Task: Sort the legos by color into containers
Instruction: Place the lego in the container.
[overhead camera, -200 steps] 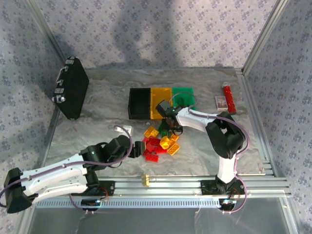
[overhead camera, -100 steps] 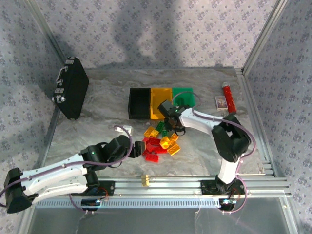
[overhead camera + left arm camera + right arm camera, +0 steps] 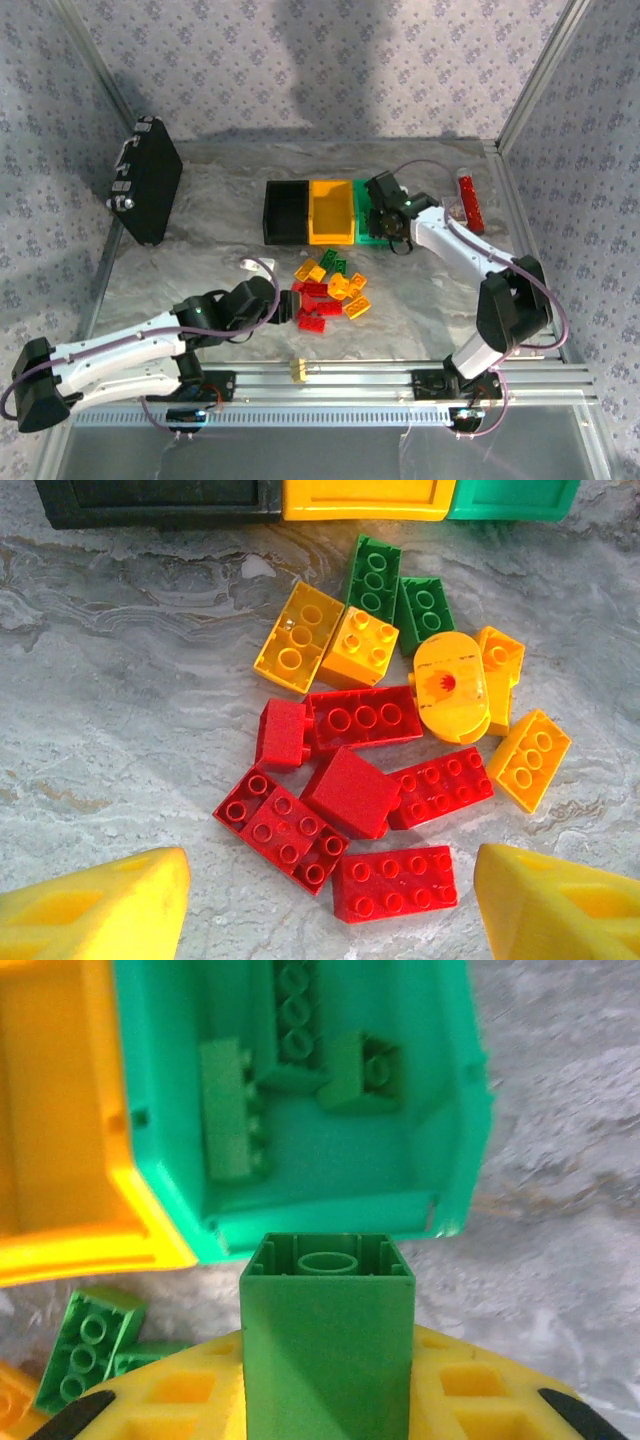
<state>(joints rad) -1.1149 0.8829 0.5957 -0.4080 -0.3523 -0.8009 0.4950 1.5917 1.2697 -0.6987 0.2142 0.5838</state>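
A pile of red, yellow-orange and green legos lies on the table in front of the containers: a black bin, an orange-yellow bin and a green bin. My right gripper hangs over the green bin, shut on a green brick held on end. Three green bricks lie inside that bin. My left gripper stands open at the pile's near-left edge, low over the red bricks, with its yellow fingertips on either side and nothing between them.
A flat black case with latches leans at the left wall. A red cylinder and a small box lie at the right. A tiny yellow block sits on the near rail.
My right gripper has closed on a green brick at the pile, then lifted and swung back and right to above the green bin. The left arm has barely moved.
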